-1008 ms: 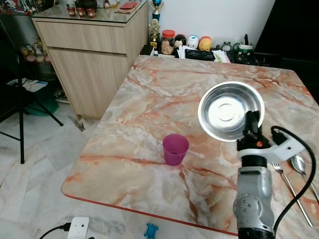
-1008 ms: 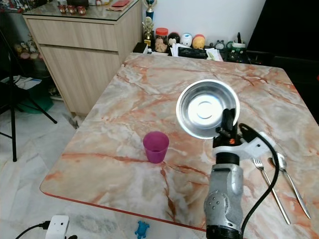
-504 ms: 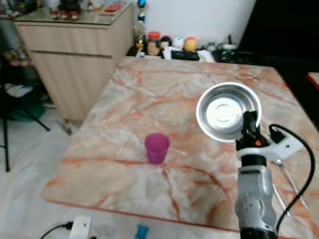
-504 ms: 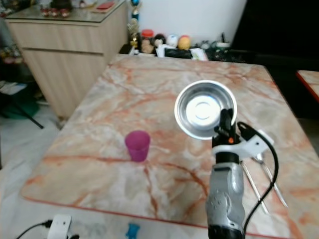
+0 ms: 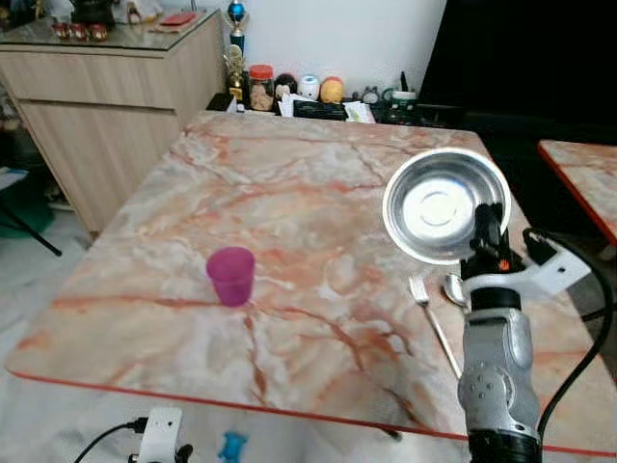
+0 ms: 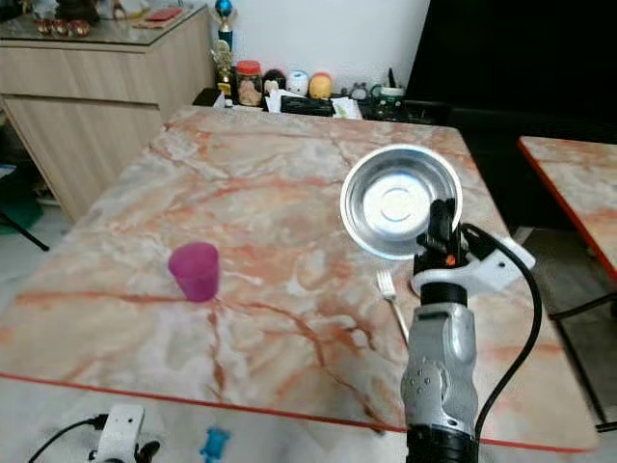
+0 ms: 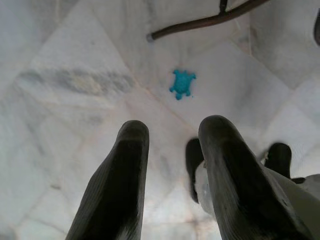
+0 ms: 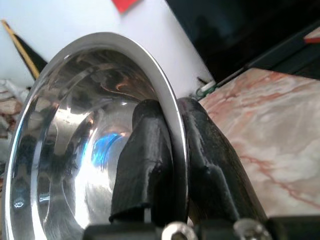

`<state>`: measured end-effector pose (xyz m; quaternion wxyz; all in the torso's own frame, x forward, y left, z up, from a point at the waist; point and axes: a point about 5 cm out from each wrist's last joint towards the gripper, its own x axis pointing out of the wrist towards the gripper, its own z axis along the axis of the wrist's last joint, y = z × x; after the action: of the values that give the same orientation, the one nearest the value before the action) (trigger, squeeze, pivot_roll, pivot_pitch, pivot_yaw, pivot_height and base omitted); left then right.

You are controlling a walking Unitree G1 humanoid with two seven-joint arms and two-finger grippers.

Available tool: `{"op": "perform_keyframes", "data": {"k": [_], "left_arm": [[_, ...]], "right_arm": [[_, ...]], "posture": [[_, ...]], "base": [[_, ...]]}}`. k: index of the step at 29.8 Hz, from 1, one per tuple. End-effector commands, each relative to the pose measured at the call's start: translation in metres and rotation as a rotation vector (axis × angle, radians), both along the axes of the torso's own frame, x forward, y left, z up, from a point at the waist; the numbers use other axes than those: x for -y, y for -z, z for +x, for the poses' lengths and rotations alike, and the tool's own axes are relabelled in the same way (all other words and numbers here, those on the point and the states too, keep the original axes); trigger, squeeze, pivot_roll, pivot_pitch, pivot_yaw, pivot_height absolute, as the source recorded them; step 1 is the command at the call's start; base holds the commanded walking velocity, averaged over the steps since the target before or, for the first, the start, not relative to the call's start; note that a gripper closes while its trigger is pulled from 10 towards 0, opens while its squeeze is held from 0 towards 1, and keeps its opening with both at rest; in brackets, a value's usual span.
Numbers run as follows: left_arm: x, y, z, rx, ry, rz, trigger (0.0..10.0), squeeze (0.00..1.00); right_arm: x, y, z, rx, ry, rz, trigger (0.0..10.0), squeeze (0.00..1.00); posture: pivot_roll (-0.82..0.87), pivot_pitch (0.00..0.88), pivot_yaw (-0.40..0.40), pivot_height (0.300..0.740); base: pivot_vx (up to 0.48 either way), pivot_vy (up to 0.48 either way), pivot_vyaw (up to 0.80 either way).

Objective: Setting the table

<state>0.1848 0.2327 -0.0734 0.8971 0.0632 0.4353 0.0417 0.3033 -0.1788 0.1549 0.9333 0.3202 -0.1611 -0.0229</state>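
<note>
Above the table [image 5: 318, 193], near its right edge, a steel bowl [image 5: 445, 204] is held tilted, its rim pinched between the right gripper [image 8: 172, 150] fingers (fork and spoon lie below). Judged light, rigid, slippery; rim grip suits. Left gripper [image 7: 170, 170] hangs parted over the floor.

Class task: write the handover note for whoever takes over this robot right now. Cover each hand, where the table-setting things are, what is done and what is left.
Right hand: shut on the rim of the steel bowl, held tilted above the marble table.
Left hand: open, idle, pointing at the floor.
On the table: purple cup to the left; fork and spoon lying near the right arm.
Done: cup, fork and spoon are out.
Left: set the bowl down, probably beside the cutlery, then release.
</note>
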Motion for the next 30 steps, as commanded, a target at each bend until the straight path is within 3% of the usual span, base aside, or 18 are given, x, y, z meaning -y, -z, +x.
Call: {"op": "perform_keyframes", "data": {"k": [1,13,16,22,30], "left_arm": [[-0.0010,0.0003,-0.0004,-0.010,-0.005,0.004,10.0,0.00],[0.0006,0.0021,-0.0031,-0.020,-0.003,0.000,10.0,0.00],[0.0010,0.0020,-0.0028,-0.019,-0.001,0.000,10.0,0.00],[0.0008,0.0017,-0.0023,-0.018,-0.001,-0.001,10.0,0.00],[0.0004,0.0023,-0.0037,-0.022,0.000,-0.001,10.0,0.00]], "right_arm": [[0.0017,-0.0049,0.0011,0.014,0.006,-0.009,10.0,0.00],[0.0076,-0.0036,-0.0008,-0.006,0.028,-0.035,10.0,0.00],[0.0103,-0.0054,-0.0011,-0.009,0.057,-0.097,10.0,0.00],[0.0088,-0.0083,0.0004,0.000,0.044,-0.094,10.0,0.00],[0.0085,-0.0086,0.0010,0.001,0.047,-0.076,10.0,0.00]], "posture": [[0.07,0.000,-0.045,0.740],[0.06,0.000,-0.043,0.740],[0.06,0.000,-0.042,0.740],[0.06,0.000,-0.044,0.740],[0.05,0.002,-0.045,0.740]], "base": [[0.000,-0.337,0.00],[0.000,-0.337,0.00],[0.000,-0.328,0.00],[0.000,-0.324,0.67],[0.000,-0.321,0.00]]}}
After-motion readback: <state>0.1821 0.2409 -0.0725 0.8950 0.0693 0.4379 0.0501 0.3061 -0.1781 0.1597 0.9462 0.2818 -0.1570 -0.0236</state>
